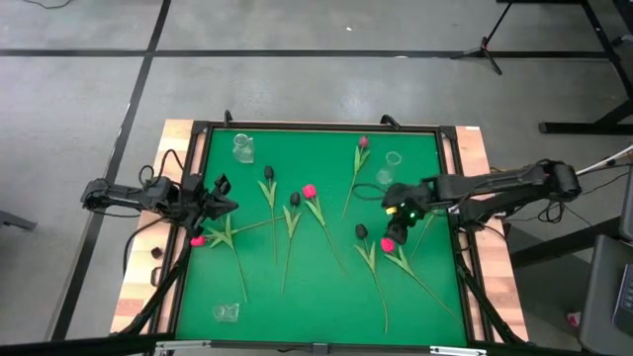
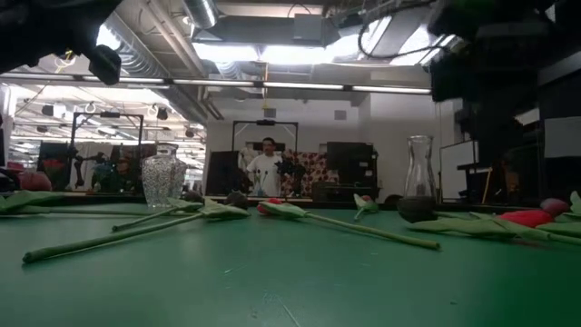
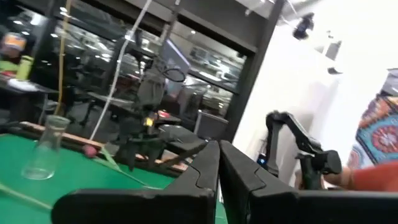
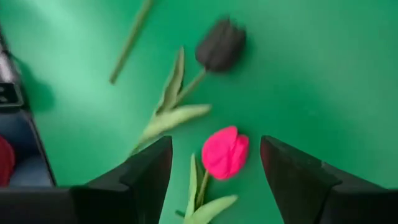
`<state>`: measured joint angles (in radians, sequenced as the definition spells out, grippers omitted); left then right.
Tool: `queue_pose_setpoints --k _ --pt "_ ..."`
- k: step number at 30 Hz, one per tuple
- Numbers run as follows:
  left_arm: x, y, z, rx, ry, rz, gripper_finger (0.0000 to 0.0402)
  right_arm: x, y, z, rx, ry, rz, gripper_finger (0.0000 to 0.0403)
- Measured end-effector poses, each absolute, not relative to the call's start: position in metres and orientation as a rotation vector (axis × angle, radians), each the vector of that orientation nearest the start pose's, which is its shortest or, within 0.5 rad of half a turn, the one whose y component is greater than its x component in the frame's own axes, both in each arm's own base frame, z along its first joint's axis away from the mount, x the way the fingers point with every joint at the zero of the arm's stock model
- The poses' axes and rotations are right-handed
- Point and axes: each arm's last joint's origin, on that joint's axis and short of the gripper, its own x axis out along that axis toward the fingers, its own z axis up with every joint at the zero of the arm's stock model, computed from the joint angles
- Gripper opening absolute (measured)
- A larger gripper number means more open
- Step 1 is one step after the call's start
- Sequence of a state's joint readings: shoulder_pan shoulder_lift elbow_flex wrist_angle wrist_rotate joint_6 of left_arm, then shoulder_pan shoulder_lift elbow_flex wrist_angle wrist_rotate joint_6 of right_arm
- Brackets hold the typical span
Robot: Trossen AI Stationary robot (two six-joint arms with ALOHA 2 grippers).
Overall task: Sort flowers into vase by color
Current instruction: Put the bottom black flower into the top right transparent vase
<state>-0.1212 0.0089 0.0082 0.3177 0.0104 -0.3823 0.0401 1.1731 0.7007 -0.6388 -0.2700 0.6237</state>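
Note:
Several tulips lie flat on the green mat (image 1: 326,297), stems and leaves on it. Pink heads show at the middle (image 1: 310,191), the left edge (image 1: 197,240) and the right (image 1: 387,244). A black head (image 1: 361,230) lies beside the right one, and a maroon head (image 1: 363,142) lies farther back. My right gripper (image 4: 216,163) is open and slants down above the right pink head (image 4: 224,152), which shows between its fingers untouched; the black head (image 4: 221,45) lies beyond. My left gripper (image 3: 217,171) is shut, holds nothing and hangs over the mat's left edge (image 1: 220,201).
Clear glass vases stand at the far left (image 1: 242,148), the far right (image 1: 393,160) and the near left (image 1: 226,312) of the mat. A raised dark frame (image 1: 326,128) borders the mat. Cables run along both side edges. A person (image 2: 266,168) stands far behind the table.

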Motion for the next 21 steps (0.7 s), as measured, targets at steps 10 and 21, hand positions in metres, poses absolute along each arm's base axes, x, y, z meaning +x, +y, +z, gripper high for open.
queue_pose_setpoints --k 10,21 --pt "0.089 -0.006 0.205 -0.584 -0.419 -0.079 0.0058 0.219 0.022 0.176 0.644 1.279 -0.138 0.0244" --pt "0.088 -0.006 0.207 -0.598 -0.440 -0.090 0.0054 0.221 0.022 0.176 0.620 1.249 -0.146 0.0244"
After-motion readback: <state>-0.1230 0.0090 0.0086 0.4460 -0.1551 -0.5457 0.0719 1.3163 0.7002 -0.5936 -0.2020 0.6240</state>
